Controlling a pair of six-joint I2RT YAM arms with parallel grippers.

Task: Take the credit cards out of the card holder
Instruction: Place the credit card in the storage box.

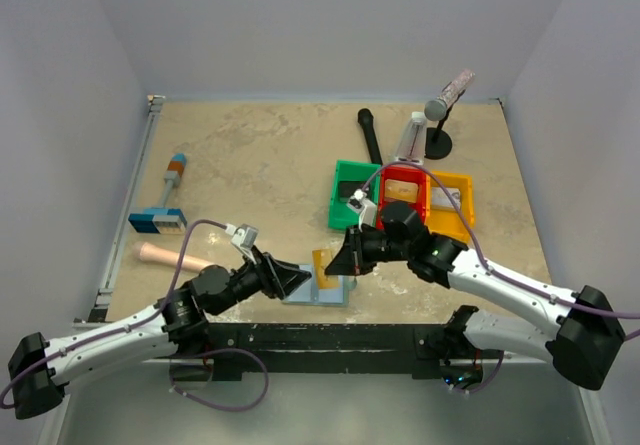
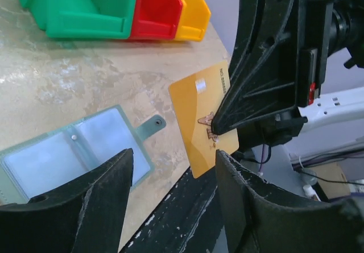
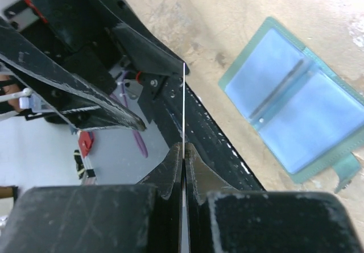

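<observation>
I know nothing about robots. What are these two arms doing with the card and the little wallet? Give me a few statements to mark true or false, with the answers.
1. The right gripper pinches the orange card. True.
2. The left gripper is clamped on that card too. False: its jaws stand open, not closed on it.
3. The card holder lies open on the table. True.
4. The orange card sits inside the card holder. False: it is held up, outside the holder.
5. A green bin, a red bin and a yellow bin stand side by side. True.
</observation>
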